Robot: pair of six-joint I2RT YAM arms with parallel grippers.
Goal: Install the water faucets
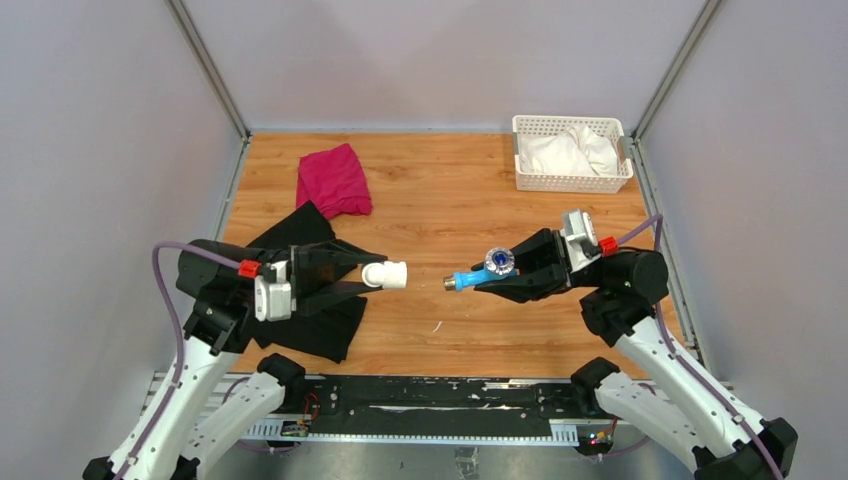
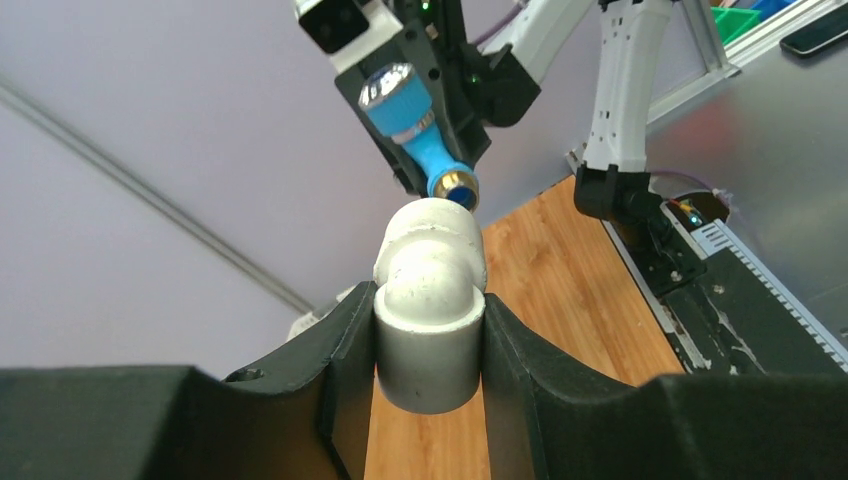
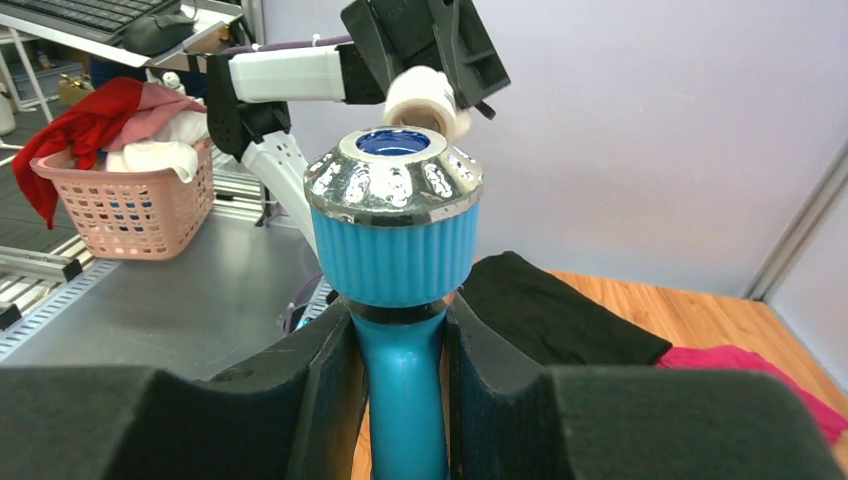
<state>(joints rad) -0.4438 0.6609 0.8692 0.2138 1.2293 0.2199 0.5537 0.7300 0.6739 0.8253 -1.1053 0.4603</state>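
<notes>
Left gripper (image 1: pixel 369 275) grasps the white pipe elbow (image 1: pixel 388 275); right gripper (image 1: pixel 496 274) grasps the blue faucet (image 1: pixel 468 279). Their ends are apart, so joining remains.

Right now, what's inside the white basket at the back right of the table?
Crumpled white cloth fills the white basket. Anything under the cloth, and the basket's floor, are covered.
</notes>
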